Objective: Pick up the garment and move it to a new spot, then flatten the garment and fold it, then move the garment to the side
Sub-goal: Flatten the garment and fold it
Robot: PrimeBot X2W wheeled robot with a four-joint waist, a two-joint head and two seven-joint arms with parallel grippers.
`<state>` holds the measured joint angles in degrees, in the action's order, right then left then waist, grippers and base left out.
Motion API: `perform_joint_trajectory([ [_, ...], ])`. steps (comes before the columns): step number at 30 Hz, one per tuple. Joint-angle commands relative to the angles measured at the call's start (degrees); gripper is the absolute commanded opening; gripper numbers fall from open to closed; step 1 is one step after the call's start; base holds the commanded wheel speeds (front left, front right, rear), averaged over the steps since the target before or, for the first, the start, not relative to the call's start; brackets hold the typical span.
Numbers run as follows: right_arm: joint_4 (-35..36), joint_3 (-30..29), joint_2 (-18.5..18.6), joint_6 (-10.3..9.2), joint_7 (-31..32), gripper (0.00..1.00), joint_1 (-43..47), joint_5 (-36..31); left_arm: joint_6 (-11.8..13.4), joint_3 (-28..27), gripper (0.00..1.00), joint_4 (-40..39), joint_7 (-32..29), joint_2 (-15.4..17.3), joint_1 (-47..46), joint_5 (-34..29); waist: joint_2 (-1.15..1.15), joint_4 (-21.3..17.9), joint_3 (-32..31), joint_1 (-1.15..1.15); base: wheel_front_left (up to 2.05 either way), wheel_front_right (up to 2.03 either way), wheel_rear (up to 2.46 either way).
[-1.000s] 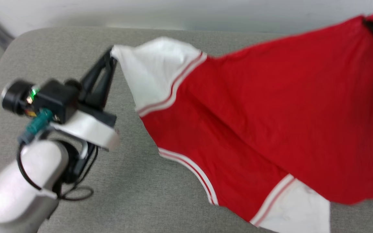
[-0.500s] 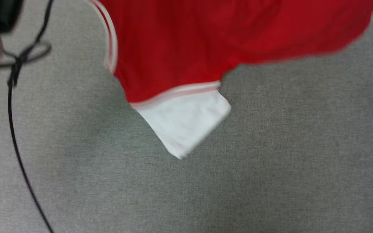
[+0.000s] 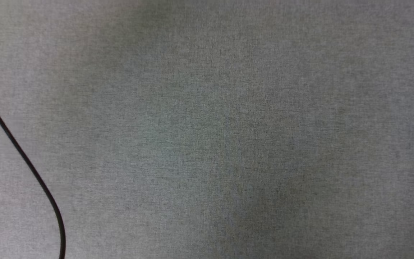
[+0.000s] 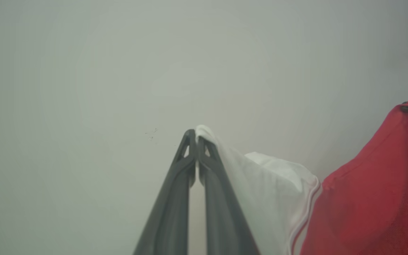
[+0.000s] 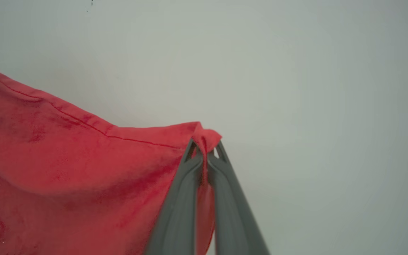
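The garment (image 4: 367, 202) is a red jersey with white sleeves and striped trim, hanging in the air before a pale wall. In the left wrist view my left gripper (image 4: 196, 136) is shut on the tip of a white sleeve (image 4: 260, 184), which drapes to its right. At that view's right edge the other gripper's dark tip pinches a red corner. In the right wrist view my right gripper (image 5: 204, 147) is shut on a red hem corner, and the garment (image 5: 66, 170) spreads away to its left.
The head view looks down on a grey fabric surface (image 3: 228, 136). A thin black cable (image 3: 23, 158) curves across its lower left. A pale plain wall (image 5: 296, 88) stands behind both grippers.
The head view has swung down: garment and left arm have slid up out of its picture, leaving grey surface and cable. Whether the arms moved cannot be told.
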<state>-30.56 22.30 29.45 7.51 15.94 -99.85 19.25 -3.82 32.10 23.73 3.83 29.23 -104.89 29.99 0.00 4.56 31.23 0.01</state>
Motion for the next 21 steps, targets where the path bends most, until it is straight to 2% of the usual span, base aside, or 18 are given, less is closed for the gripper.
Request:
perform_joint_trajectory([
  [1,-1.3,0.5,-0.7,-0.04,-0.7,0.00,-0.7,-0.2,-0.5,-0.1,0.00,1.7,0.8,-0.5,-1.0,0.2,0.00,0.0,1.0,-0.01,0.00,0.00,0.00],
  [5,-4.4,2.6,-0.9,-0.04,-2.3,0.00,-0.8,0.2,-1.4,0.4,0.00,6.4,2.8,-0.9,-0.6,0.7,0.00,0.1,2.5,-0.01,0.00,0.00,0.00],
  [11,-8.5,6.5,-0.6,-0.04,-5.3,0.00,4.2,2.4,-2.5,2.1,0.00,11.4,6.3,-2.1,5.5,2.7,0.00,0.5,3.1,-0.01,0.00,0.00,0.00],
  [21,-10.3,16.3,1.1,-0.04,-10.2,0.00,19.6,8.9,-3.0,4.1,0.00,13.5,10.4,-2.2,23.8,6.2,0.00,0.0,0.2,-0.01,0.00,0.00,0.00],
])
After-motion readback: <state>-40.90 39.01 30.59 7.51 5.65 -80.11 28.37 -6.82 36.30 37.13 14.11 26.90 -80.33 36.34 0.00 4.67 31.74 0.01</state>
